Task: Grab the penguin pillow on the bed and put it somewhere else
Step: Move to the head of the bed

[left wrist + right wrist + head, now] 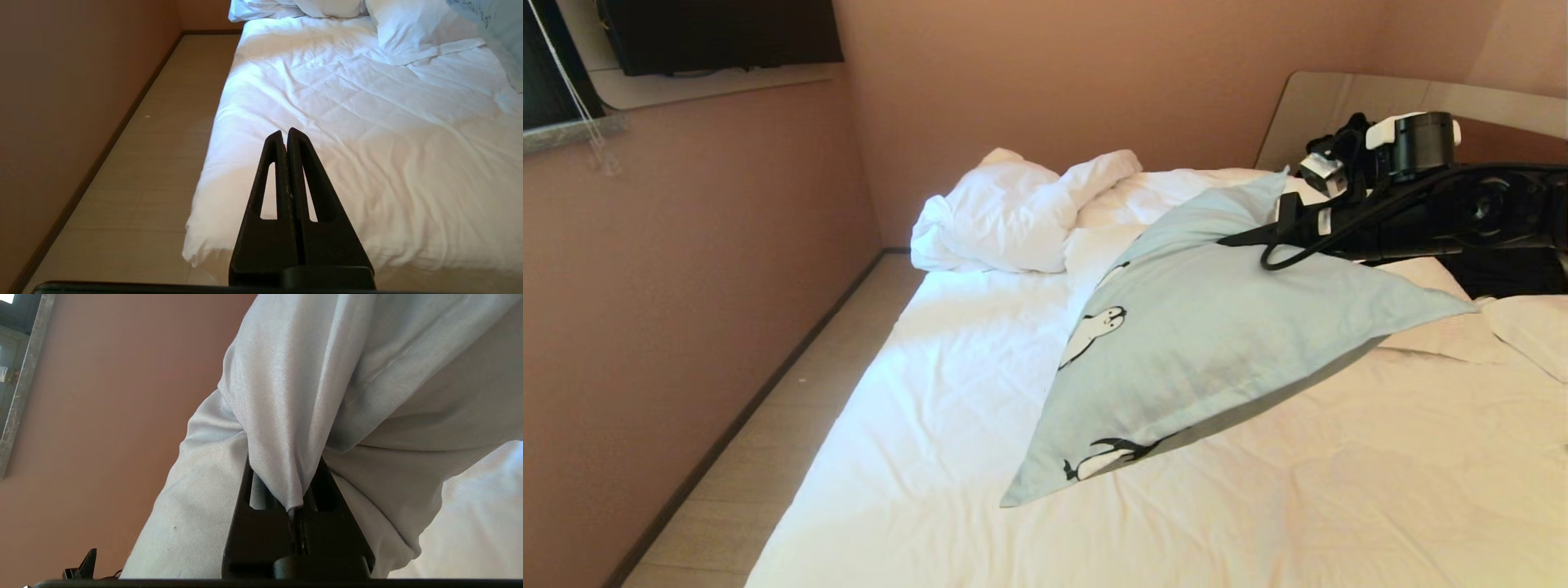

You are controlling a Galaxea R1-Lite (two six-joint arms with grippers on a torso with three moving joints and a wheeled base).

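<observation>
Right gripper [296, 506] clenched on penguin pillow [1217, 343], holding it tilted above the bed [980, 392] mid-mattress, lower corner near the sheet. Left gripper [285, 136] pressed closed, empty, beside bed's floor-side edge.

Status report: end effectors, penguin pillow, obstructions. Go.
Right end effector shut on penguin pillow, lifted over the bed. Left end effector shut, empty, beside the bed. No obstructions seen.

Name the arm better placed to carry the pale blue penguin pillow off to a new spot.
Right. The right gripper is shut on a fold of the pale blue penguin pillow, holding it tilted above the white-sheeted bed. The left gripper is shut, empty, at the bed's edge.
</observation>
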